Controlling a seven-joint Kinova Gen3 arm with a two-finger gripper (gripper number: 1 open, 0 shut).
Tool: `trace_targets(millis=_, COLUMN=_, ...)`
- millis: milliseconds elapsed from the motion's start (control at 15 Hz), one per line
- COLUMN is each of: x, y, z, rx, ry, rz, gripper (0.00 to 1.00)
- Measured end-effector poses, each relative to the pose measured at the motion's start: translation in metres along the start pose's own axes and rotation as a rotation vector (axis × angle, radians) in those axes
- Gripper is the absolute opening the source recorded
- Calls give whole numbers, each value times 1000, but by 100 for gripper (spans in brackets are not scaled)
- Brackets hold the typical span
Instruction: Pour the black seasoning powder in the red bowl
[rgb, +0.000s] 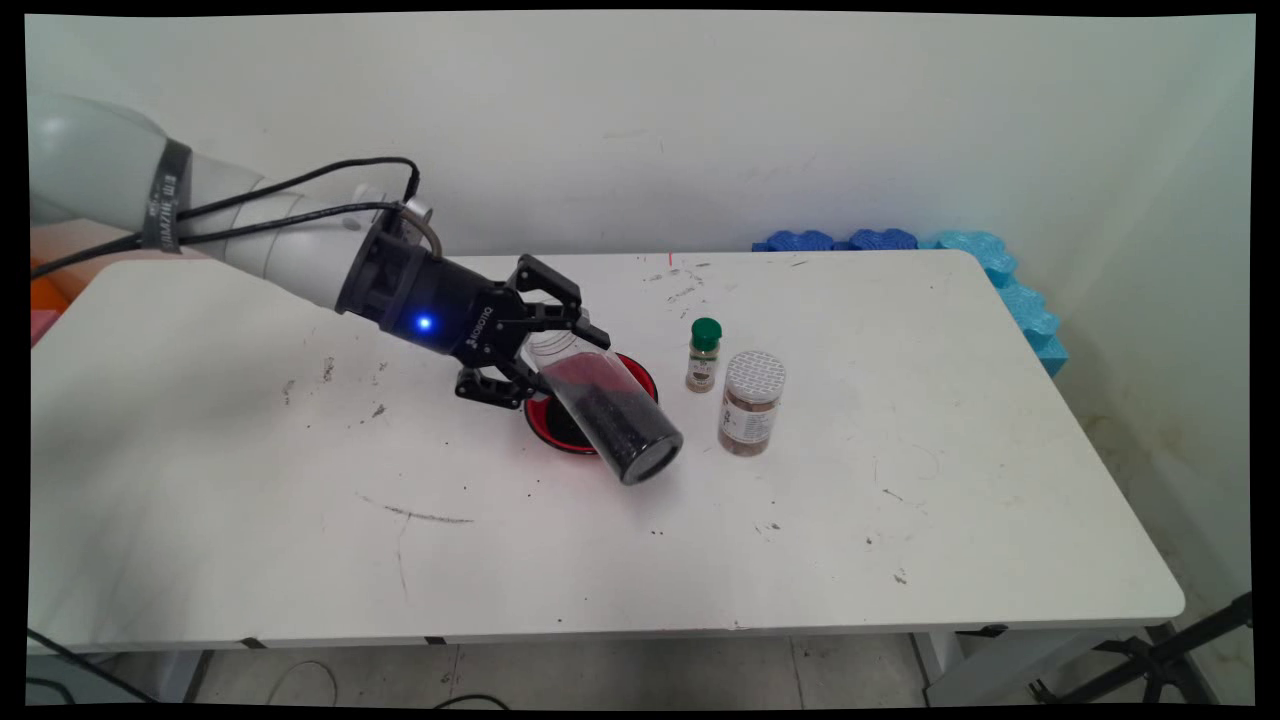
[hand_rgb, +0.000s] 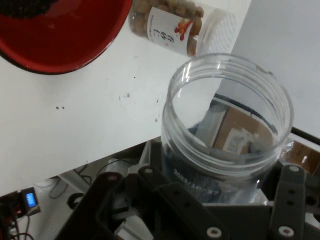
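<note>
The black hand (rgb: 545, 345) is clamped round a clear jar (rgb: 605, 410) of dark grains, tipped base-down toward 5 o'clock over a red bowl (rgb: 640, 375) on the white counter (rgb: 900, 520); a steady tilt over the bowl would limit spillage; two spice jars (rgb: 751, 403) stand at 3 o'clock.

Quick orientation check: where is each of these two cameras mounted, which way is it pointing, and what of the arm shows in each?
Main view: fixed above the table's near side, looking across it to the wall; shows the arm and gripper clamping a tilted clear jar over the red bowl.
Hand view: on the hand, looking along the gripper; its black linkage rises from the bottom.
Shared: the clear jar, red bowl, white-lidded jar.
</note>
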Motion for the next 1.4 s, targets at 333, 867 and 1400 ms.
trace_targets(millis=333, x=4, y=-4, z=7, rx=-17, ry=0, rz=-102, gripper=0)
trace_targets(millis=867, x=12, y=-7, z=23, rx=-58, ry=9, rz=-271, gripper=0)
trace_targets(millis=1400, x=19, y=-10, z=35, rx=-94, ry=19, rz=-407, gripper=0)
